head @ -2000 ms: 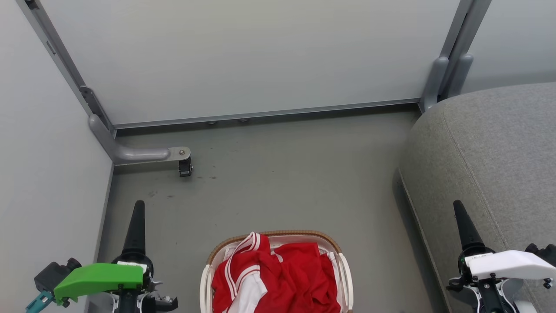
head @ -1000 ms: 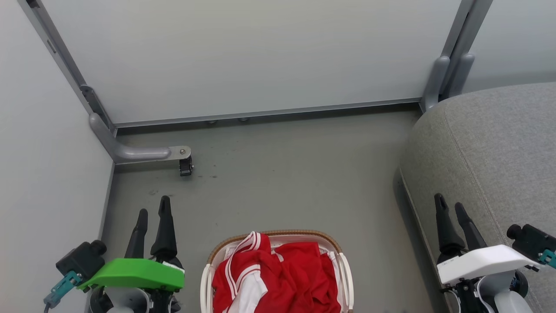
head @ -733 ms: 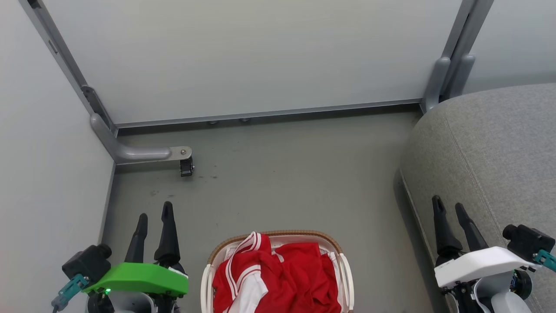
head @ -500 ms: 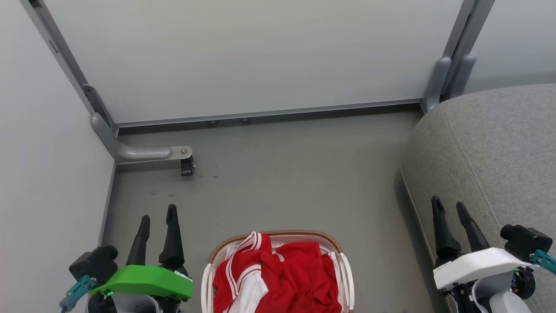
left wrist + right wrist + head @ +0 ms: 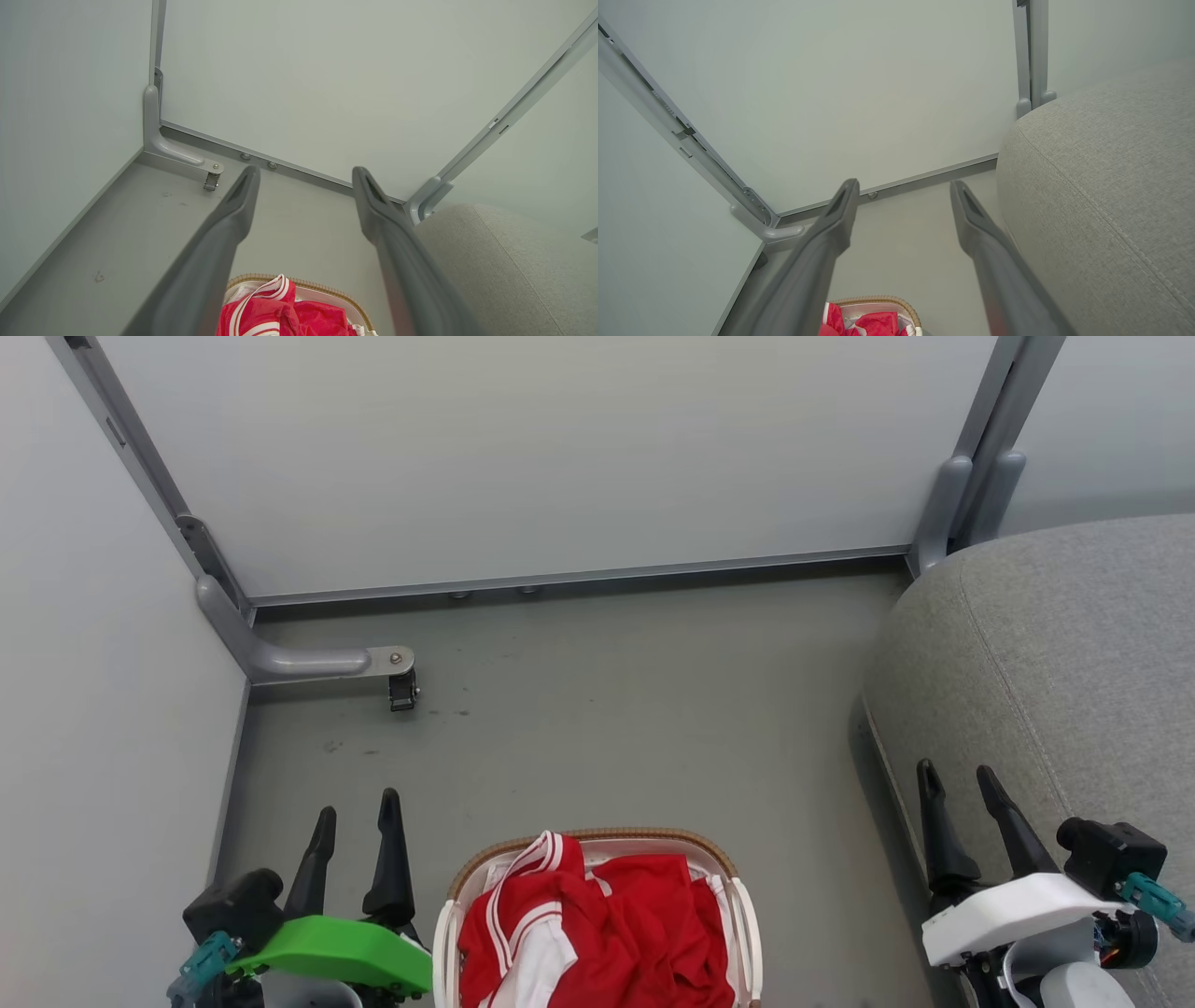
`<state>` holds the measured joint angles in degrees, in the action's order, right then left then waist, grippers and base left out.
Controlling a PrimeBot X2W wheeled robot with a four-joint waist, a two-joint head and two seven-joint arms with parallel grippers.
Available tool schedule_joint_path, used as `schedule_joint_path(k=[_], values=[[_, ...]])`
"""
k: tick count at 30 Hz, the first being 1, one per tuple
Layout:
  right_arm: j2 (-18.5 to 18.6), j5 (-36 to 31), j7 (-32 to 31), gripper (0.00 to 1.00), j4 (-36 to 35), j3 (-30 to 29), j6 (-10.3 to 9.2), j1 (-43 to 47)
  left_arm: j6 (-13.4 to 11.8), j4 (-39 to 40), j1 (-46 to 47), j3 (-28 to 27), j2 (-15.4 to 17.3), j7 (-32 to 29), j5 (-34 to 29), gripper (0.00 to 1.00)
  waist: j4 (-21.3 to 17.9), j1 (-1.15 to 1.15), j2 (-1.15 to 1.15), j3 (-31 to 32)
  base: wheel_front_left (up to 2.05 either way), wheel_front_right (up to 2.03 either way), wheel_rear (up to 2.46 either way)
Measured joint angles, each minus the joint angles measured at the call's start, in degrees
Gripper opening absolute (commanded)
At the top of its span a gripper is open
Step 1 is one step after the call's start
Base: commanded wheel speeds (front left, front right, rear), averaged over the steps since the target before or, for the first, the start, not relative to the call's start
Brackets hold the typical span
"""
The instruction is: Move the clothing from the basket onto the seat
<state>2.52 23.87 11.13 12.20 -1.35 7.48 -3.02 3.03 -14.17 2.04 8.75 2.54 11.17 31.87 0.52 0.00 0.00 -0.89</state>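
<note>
Grey floor (image 5: 607,709) opens beyond basket (image 5: 597,837), beside seat (image 5: 1074,663) (left tool (image 5: 358,803), right tool (image 5: 954,768): agape, empty).

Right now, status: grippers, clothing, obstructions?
Left gripper open, empty, beside laundry basket. Right gripper open, empty, by grey sofa. Red clothing in basket. Bare floor between basket and sofa.

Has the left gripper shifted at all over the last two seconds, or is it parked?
Yes. The left gripper has slid back down the head view and sideways toward the basket, farther from the partition's caster foot; its jaws stand open.
</note>
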Motion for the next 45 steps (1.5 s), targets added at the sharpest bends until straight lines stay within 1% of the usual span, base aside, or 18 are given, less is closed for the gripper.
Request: schedule_joint_path(k=[18,35,45], values=[[0.1,-8.5,2.1,1.0,-0.1,0.8,0.0,0.1,-0.3,-1.4,0.0,1.6,0.1,2.1,-6.3,1.0,0.2,0.0,0.0,-0.1,0.0,0.0,0.0],[0.2,-14.9,3.8,1.0,0.0,1.4,0.01,0.2,-0.8,-3.0,0.0,3.2,0.1,3.7,-10.9,1.0,0.5,0.0,0.0,0.1,0.0,0.0,0.0],[0.2,-15.3,3.9,1.0,0.1,1.5,0.01,0.8,-0.9,-3.5,-0.2,3.3,0.2,4.0,-11.0,1.0,0.6,0.0,0.0,0.6,0.0,0.0,0.0]])
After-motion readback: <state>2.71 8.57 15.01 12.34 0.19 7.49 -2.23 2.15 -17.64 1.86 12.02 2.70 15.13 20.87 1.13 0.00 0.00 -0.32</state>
